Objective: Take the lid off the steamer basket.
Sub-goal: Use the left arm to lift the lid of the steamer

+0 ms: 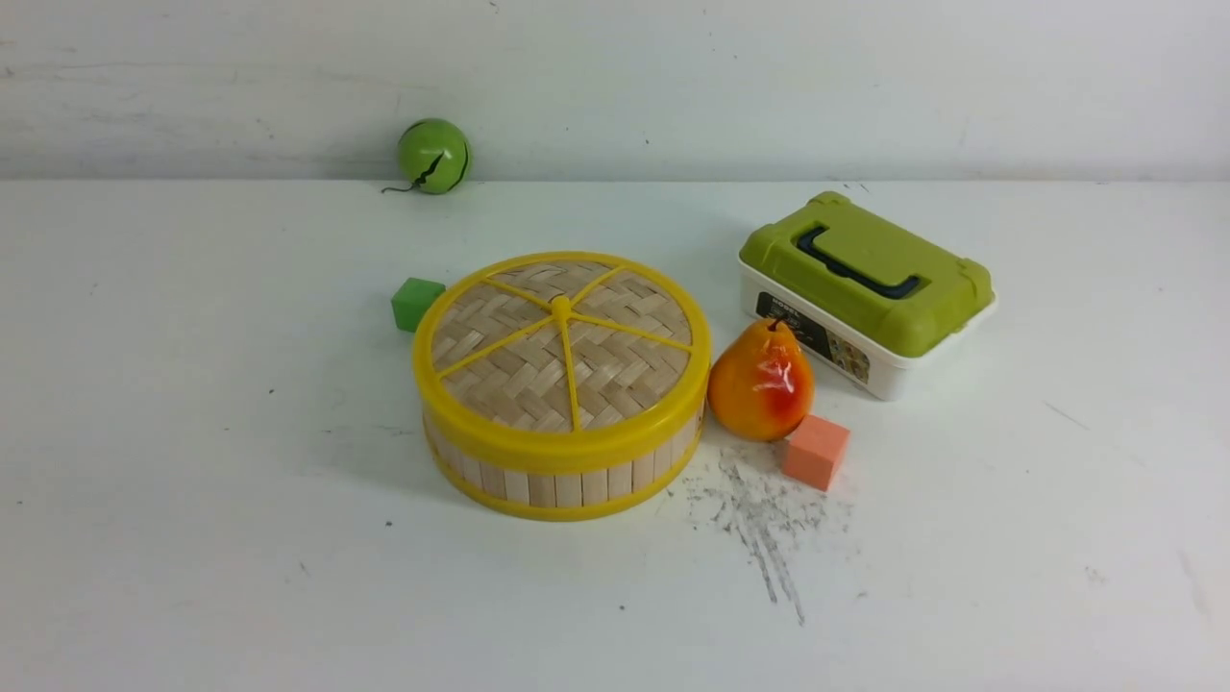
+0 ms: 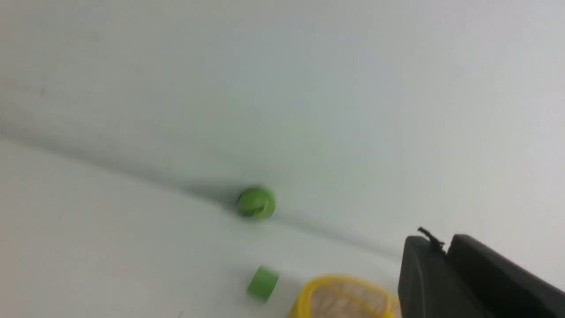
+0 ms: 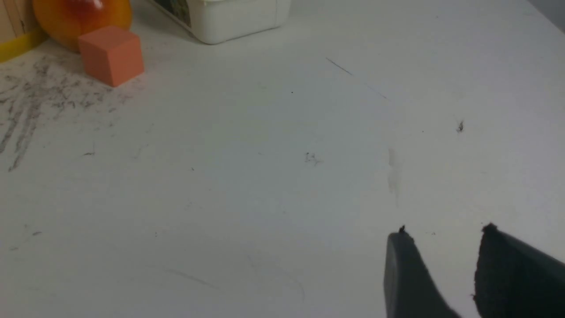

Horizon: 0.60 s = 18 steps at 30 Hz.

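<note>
Yellow-rimmed woven-bamboo round lid (image 1: 538,360) sits square on the slatted wooden steamer basket (image 1: 567,487) mid-worktop (image 1: 192,481), so the empty, nearly closed left hand (image 2: 443,243) should probably widen, straddle the central knob (image 1: 561,308) and lift straight up, while the right hand (image 3: 446,232) hangs open.

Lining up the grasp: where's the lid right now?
Front view, centre: the lid sits on the steamer basket, green cube at its left, pear at its right.
</note>
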Each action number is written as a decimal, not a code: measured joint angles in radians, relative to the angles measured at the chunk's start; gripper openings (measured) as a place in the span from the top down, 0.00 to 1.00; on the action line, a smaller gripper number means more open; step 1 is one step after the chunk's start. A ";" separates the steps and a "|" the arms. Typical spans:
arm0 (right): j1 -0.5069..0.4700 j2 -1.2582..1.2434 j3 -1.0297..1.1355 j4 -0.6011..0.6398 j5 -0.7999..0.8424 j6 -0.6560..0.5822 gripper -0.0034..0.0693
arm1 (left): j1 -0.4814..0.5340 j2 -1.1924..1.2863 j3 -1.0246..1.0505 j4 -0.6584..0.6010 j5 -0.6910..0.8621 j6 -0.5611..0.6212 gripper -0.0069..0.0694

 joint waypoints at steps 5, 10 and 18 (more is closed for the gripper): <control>0.000 0.000 0.000 0.000 0.000 0.000 0.62 | 0.000 0.172 0.000 -0.002 0.062 -0.001 0.81; 0.000 0.000 0.000 0.000 0.000 0.000 0.62 | 0.000 0.381 -0.018 -0.121 0.109 -0.011 0.81; 0.000 0.000 0.000 0.000 0.000 0.000 0.62 | 0.000 0.753 -0.268 -0.501 0.523 0.395 0.81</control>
